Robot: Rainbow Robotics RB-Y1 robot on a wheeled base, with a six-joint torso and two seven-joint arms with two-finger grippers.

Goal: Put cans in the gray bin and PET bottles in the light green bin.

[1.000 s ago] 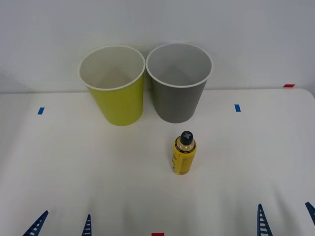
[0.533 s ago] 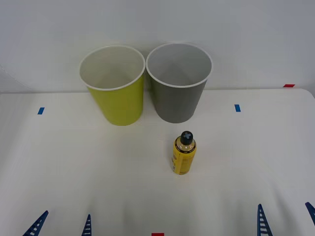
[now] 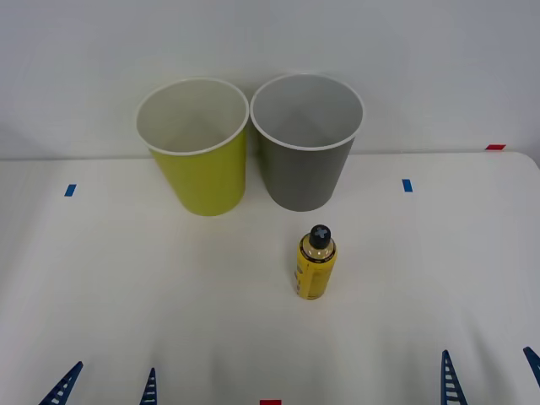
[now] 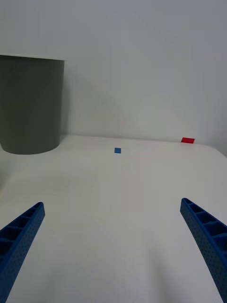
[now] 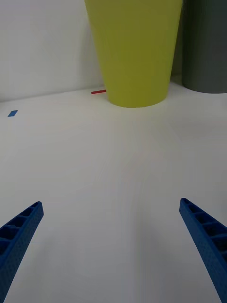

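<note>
A small yellow metal can with a black cap stands upright on the white table, in front of the gray bin (image 3: 306, 142). The light green bin (image 3: 195, 146) stands touching the gray bin on its left. Both bins look empty from the front. My left gripper (image 3: 105, 388) is open at the table's near left edge, facing the light green bin (image 5: 135, 52). At the near right edge my right gripper (image 3: 489, 377) is open as well, with the gray bin (image 4: 30, 104) off to one side. Neither holds anything.
Blue tape marks (image 3: 70, 190) (image 3: 407, 185) lie on the white table (image 3: 169, 295) left and right of the bins. Red tape (image 3: 495, 147) sits at the far right edge and another red mark (image 3: 270, 402) at the near edge. A white wall stands behind the bins.
</note>
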